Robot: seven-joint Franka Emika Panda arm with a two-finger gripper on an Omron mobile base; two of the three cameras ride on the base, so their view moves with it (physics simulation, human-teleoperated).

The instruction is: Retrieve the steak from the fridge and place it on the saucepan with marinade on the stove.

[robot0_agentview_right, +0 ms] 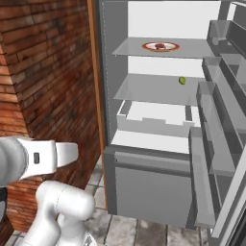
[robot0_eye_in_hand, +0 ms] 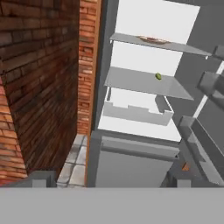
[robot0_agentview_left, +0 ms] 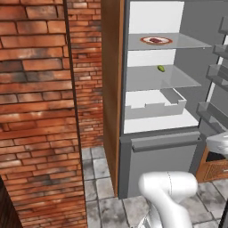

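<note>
Fridge (robot0_agentview_left: 160,147) door open: grey steel shell, white interior, thin translucent glass shelves (robot0_agentview_right: 158,89). Steak (robot0_agentview_left: 156,40), flat dark-red slab, lies on an orange-rimmed white plate (robot0_agentview_right: 160,46) on the top shelf, far back. Small green oval fruit (robot0_agentview_left: 160,68) sits alone on the middle shelf, right of centre. White box-shaped drawer (robot0_agentview_left: 153,106) below that. Rough red brick wall (robot0_agentview_left: 40,111) on the left. Tool (robot0_eye_in_hand: 109,183) well short of the fridge, fingers wide apart, nothing between them.
</note>
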